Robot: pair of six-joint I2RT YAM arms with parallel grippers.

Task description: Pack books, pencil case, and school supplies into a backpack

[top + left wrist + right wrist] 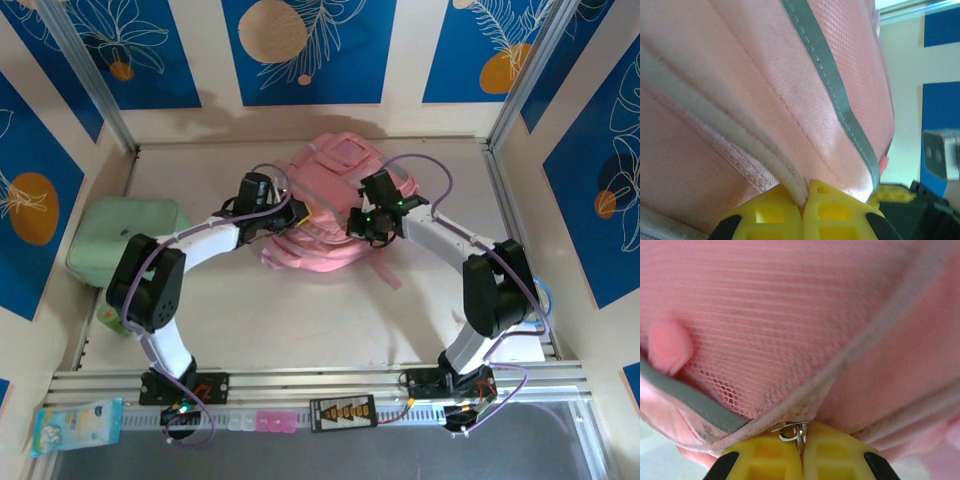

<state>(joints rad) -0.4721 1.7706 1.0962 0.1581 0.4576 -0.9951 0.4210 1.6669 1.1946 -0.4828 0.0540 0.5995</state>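
Clearly, we saw the left gripper (804,200) pinched tight on white piping (715,125) of the backpack (330,165), and the right gripper (801,445) closed on its zipper pull (792,431); the backpack lay mid-table (300,320) between them.

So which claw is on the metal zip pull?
The right claw, shut on the silver zip pull of the pink fabric backpack; the left claw pinches white piping.

Overhead view; wrist close-ups on backpack (320,170)
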